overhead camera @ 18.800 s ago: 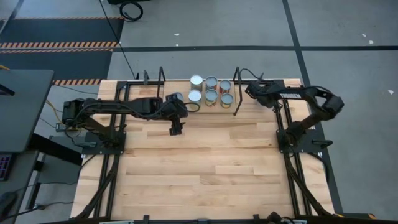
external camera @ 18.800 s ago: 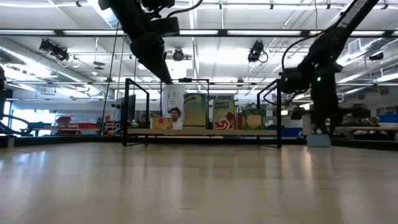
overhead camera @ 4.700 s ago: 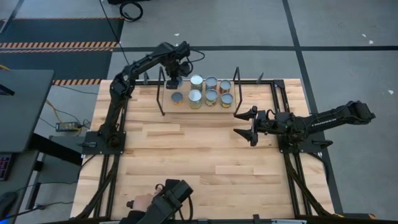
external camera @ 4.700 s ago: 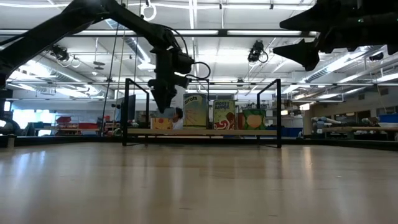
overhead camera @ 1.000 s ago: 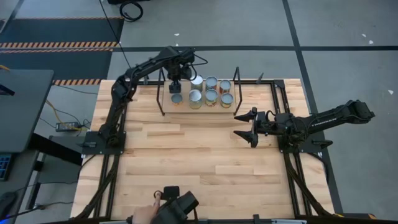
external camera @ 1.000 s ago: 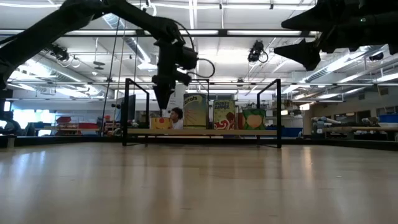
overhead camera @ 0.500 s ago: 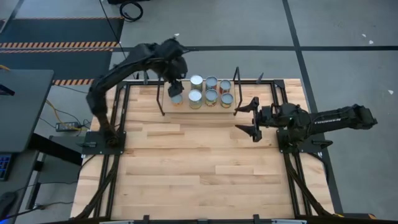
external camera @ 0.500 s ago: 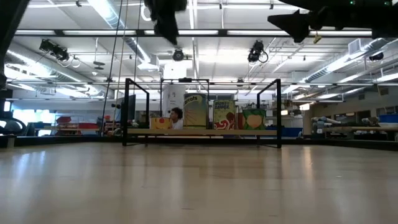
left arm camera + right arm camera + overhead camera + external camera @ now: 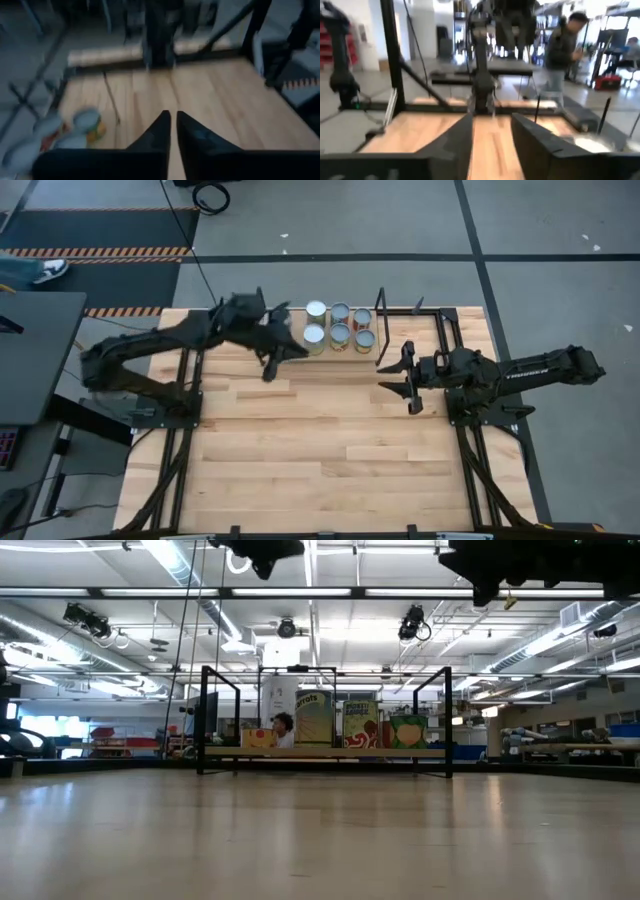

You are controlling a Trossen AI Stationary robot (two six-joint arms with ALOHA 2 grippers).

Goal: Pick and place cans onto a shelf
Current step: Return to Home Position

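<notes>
The small round tins with silvery tops (image 9: 339,333) stand upright in rows on the low light-wood shelf with a thin black frame (image 9: 330,353). The shelf sits at the 12 o'clock side of the big wooden table (image 9: 330,450).

The left gripper (image 9: 270,360) hangs at the shelf's 9 o'clock end. Its fingers are almost together and hold nothing. The tins lie at 2 o'clock from it.

The right gripper (image 9: 392,377) waits with its fingers wide. The tins lie at 10 o'clock from it.

To go home, I think the left arm should pull toward 8 o'clock, clear of the black posts.

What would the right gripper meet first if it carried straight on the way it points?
The right gripper points across the tabletop at the left gripper; probably that comes first, though depth is unclear.
</notes>
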